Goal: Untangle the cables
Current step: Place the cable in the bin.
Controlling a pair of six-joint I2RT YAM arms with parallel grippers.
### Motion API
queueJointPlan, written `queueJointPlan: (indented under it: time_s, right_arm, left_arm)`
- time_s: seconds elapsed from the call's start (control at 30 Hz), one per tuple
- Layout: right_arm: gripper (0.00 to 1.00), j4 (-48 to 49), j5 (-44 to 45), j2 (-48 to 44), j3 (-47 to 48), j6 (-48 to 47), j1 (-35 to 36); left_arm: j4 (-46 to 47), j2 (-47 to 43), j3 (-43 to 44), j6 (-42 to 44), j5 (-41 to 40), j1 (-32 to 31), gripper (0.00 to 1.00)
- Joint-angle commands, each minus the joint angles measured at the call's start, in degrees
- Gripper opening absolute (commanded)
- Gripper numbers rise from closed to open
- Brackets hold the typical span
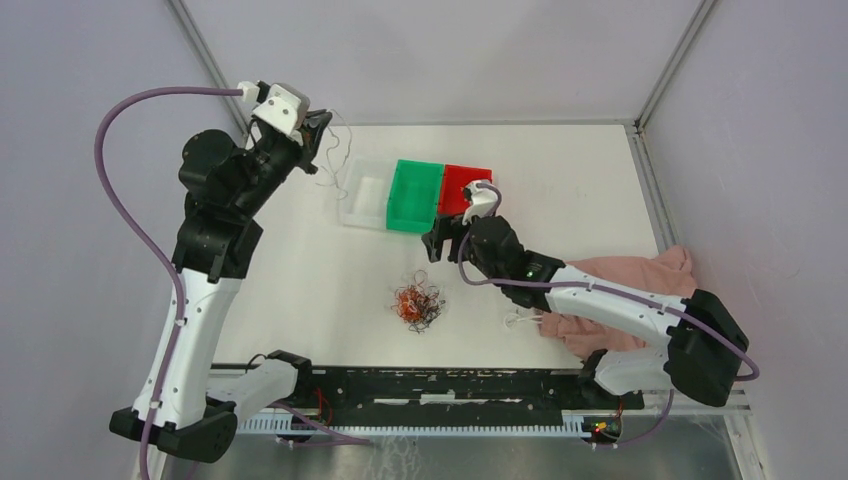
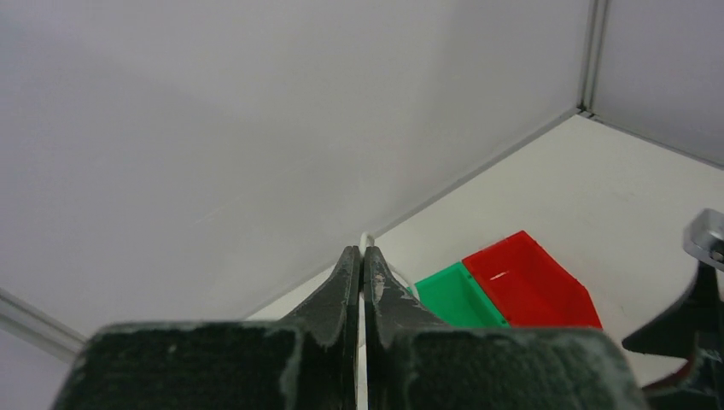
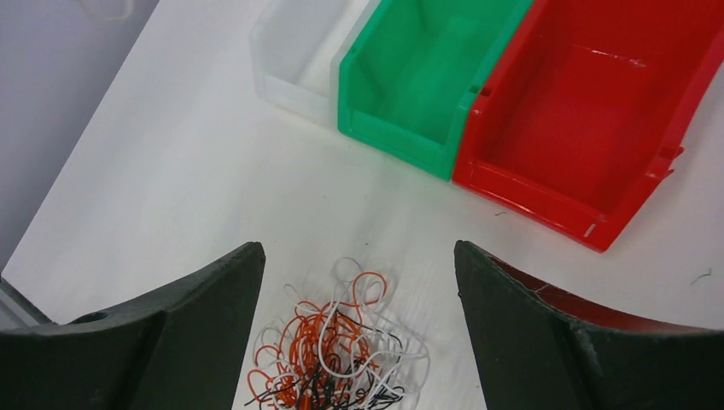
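The cables lie as a fist-sized tangle (image 1: 418, 303) of orange, black and white wires on the white table, in front of the bins. In the right wrist view the tangle (image 3: 333, 350) lies below and between the fingers of my right gripper (image 3: 359, 252). That gripper is wide open, holds nothing and hovers above the table. My left gripper (image 1: 318, 135) is raised at the back left corner, shut on a thin white cable (image 1: 336, 165) that dangles beside the clear bin. In the left wrist view the white cable (image 2: 367, 241) pokes out past the closed tips of my left gripper (image 2: 362, 253).
Three bins stand in a row behind the tangle: clear (image 1: 362, 215), green (image 1: 408, 224), red (image 1: 485, 172). A pink cloth (image 1: 625, 275) lies under the right arm, with a few white wires (image 1: 520, 320) at its left edge. Grey walls enclose the table.
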Motion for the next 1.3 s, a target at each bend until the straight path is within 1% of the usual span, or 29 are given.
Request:
queueJointPlan:
  time_s: [0.0,0.1,0.17,0.33,0.57,0.67,0.8,0.9,1.03,1.13,1.27]
  right_arm:
    - [0.88,-4.97,-3.09,-1.88,5.51,0.07,-3.3]
    - [0.87,-7.67,-3.19,-3.46,6.62,0.6,-6.02]
    - [0.87,-9.94,-1.71,-4.92,7.24,1.38,-7.84]
    - [0.85,-16.03,3.21,-7.48,8.28,4.15,-12.99]
    - [0.84,-17.78,3.44,-11.04,5.9,8.11,-18.73]
    - [0.83,-19.19,4.23,-11.52,5.85,8.86,-20.35]
    - [0.83,-18.82,3.73,-12.48,4.61,10.32,-22.14]
    - [0.82,-19.71,2.92,-12.11,4.42,10.95,-22.99]
    - [0.81,-22.67,2.36,-11.36,5.46,10.63,-23.7]
    - [0.81,-23.23,1.76,-11.48,5.3,10.33,-24.25]
    - [0.81,-23.24,1.15,-12.25,4.63,10.38,-24.98]
  left_arm:
    - [-1.49,-0.36,0.78,-5.58,8.5,-0.1,0.03]
    - [-1.45,0.25,-0.68,-8.91,11.44,-0.1,0.03]
    - [-0.41,0.88,-1.68,-10.64,12.62,-0.18,0.03]
    - [6.82,2.99,-4.54,-15.17,14.31,-0.55,0.03]
    - [12.2,11.74,-1.9,-20.59,14.69,-5.0,0.03]
    - [12.69,15.73,-0.26,-20.02,14.59,-7.87,0.03]
    - [12.76,21.35,4.42,-18.64,14.43,-11.33,0.03]
    - [12.79,25.22,8.51,-18.3,14.23,-12.83,0.03]
    - [12.78,28.27,12.51,-17.06,13.09,-13.92,0.03]
    - [13.42,29.43,13.74,-16.28,12.44,-14.5,0.03]
    - [13.58,30.84,13.01,-14.8,11.38,-15.25,0.03]
